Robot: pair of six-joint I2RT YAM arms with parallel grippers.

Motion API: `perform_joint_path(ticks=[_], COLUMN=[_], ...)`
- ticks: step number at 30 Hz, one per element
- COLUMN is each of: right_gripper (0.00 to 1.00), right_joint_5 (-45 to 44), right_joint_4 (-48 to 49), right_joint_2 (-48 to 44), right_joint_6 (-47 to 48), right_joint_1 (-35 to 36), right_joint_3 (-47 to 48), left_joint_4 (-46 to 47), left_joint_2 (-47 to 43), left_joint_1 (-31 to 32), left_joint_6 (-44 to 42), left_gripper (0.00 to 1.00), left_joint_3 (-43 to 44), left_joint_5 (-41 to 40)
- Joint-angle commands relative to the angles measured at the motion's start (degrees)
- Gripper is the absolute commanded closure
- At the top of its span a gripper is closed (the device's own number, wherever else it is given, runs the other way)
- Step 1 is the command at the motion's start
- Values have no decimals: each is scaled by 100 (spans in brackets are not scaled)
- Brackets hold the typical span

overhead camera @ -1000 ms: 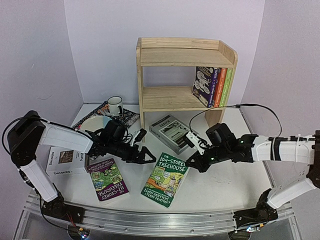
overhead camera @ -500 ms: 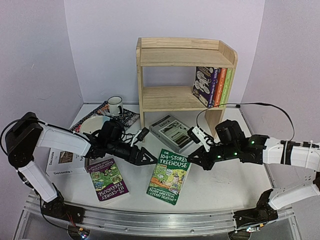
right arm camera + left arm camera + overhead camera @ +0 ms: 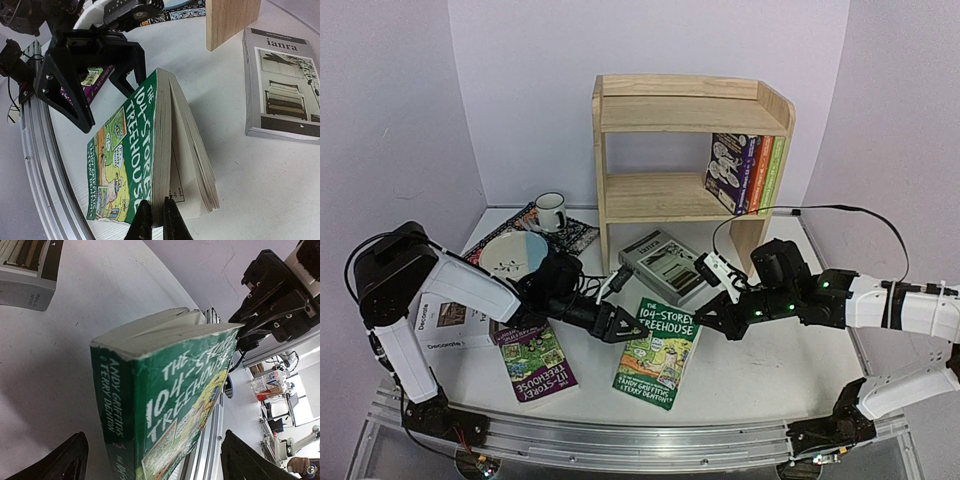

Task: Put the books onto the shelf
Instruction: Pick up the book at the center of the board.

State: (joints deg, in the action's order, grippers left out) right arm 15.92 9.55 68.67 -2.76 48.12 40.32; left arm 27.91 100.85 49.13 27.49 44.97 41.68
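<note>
Near the middle of the table (image 3: 770,380), in front of the shelf (image 3: 660,195), the green book (image 3: 658,350) titled "104-Storey Treehouse" lies cover up between the two arms. The right pincer (image 3: 712,322) is clenched on it at its top right edge; the right wrist view shows the two fingers pinching the front cover and a thin wad of leaves, with the remaining pages fanned loose beside them, so that edge is raised off the table. The left pincer (image 3: 617,322) is released, its jaws spread wide just beside the book's upper left corner, one finger on either side of the spine end in the left wrist view; whether either finger touches the book is not clear. Three paperbacks (image 3: 745,172) stand upright at the right end of the shelf's lower tier. A purple paperback (image 3: 535,360) lies flat left of the green book, the ianra book (image 3: 665,265) lies flat by the foot of the shelf, and the white Decorate book (image 3: 450,325) lies partly under the left arm. Behind that arm are a bowl (image 3: 513,252) and a mug (image 3: 551,211) standing on a patterned placemat (image 3: 580,232).
</note>
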Motion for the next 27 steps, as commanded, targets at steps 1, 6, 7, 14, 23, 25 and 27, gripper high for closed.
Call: perform_joint_path(ticks=[1, 6, 7, 14, 23, 25, 27], right_gripper=[100, 94, 93, 84, 57, 45, 35], right_joint_5=[129, -356, -439, -746, -991, -1084, -1269], right_joint_4=[337, 271, 268, 267, 267, 254, 122], right_joint_2=[4, 135, 167, 385, 535, 567, 623], right_joint_6=[104, 123, 122, 101, -42, -127, -211], right_joint_1=[-28, -23, -22, -22, -22, -24, -21], right_joint_3=[174, 196, 192, 228, 381, 441, 548], left_joint_4=[628, 691, 711, 793, 784, 783, 772], left_joint_2=[87, -118, -196, -705, -1147, -1245, -1375], left_joint_1=[70, 70, 73, 70, 69, 71, 67], left_joint_6=[41, 63, 60, 128, 384, 496, 660], left_gripper=[12, 31, 35, 75, 95, 98, 100], left_joint_3=[154, 138, 117, -83, -276, -305, -337], left_joint_5=[132, 267, 303, 371, 42, 15, -2])
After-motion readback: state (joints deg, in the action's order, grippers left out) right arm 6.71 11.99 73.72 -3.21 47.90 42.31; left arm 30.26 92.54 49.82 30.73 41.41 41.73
